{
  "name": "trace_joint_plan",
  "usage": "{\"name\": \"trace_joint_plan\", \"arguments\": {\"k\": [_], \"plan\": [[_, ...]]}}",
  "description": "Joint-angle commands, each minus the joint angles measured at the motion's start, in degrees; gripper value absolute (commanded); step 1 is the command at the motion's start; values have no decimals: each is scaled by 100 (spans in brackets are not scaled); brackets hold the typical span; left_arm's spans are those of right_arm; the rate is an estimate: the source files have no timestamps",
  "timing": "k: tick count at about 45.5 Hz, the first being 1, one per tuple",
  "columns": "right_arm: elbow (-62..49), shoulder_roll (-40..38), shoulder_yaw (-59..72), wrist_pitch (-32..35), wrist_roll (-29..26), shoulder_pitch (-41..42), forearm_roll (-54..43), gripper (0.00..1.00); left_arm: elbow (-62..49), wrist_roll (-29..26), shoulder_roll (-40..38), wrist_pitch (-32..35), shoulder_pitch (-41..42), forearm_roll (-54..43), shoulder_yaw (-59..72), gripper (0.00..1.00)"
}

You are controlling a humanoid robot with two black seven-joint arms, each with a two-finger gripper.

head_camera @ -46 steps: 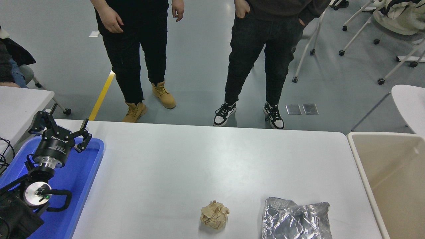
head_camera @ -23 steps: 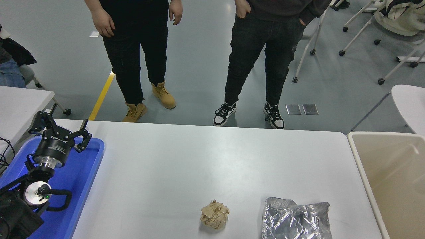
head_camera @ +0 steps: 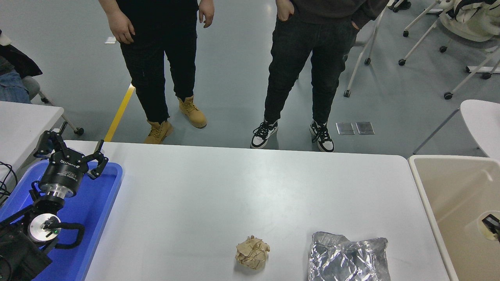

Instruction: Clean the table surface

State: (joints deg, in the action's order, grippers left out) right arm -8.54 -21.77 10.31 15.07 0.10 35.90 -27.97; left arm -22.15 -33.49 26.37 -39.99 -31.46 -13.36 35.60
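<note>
Now the left end effector point(head_camera: 70, 154) hangs over the blue tray point(head_camera: 102, 203), fingers apart; paper ball point(head_camera: 252, 253) and foil bag point(head_camera: 347, 256) sit on the counter point(head_camera: 242, 187).

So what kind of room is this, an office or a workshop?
Probably a robot test lab or demo space rather than a home. A black robot arm with its tool sits at a white table, two people stand watching from the grey floor, and wheeled chairs stand around.

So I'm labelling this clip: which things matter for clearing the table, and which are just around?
Part of the job:
table surface
crumpled brown paper ball
crumpled foil bag
beige bin

Just around:
blue tray
left gripper, parked
rolling chairs
</note>
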Motion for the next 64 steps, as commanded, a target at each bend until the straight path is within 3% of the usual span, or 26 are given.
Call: {"name": "trace_joint_plan", "arguments": {"k": [1, 14, 22, 31, 33, 53, 64], "plan": [[10, 24, 32, -320, -1, -21, 2, 41, 0, 0, 0, 0, 0, 0, 0, 100], [19, -20, -47, -523, 8, 49, 11, 77, 0, 0, 0, 0, 0, 0, 0, 100], [19, -116, -520, -549, 17, 339, 11, 88, 0, 0, 0, 0, 0, 0, 0, 100], [28, -538, -1505, -549, 17, 839, 19, 89, 0, 0, 0, 0, 0, 0, 0, 100], [28, -608, -1690, -540, -1, 997, 54, 99, 0, 0, 0, 0, 0, 0, 0, 100], [185, -951, -2121, -523, 43, 2009, 1065, 99, 0, 0, 0, 0, 0, 0, 0, 100], [1037, -1399, -3420, -505, 52, 2088, 1637, 99, 0, 0, 0, 0, 0, 0, 0, 100]]}}
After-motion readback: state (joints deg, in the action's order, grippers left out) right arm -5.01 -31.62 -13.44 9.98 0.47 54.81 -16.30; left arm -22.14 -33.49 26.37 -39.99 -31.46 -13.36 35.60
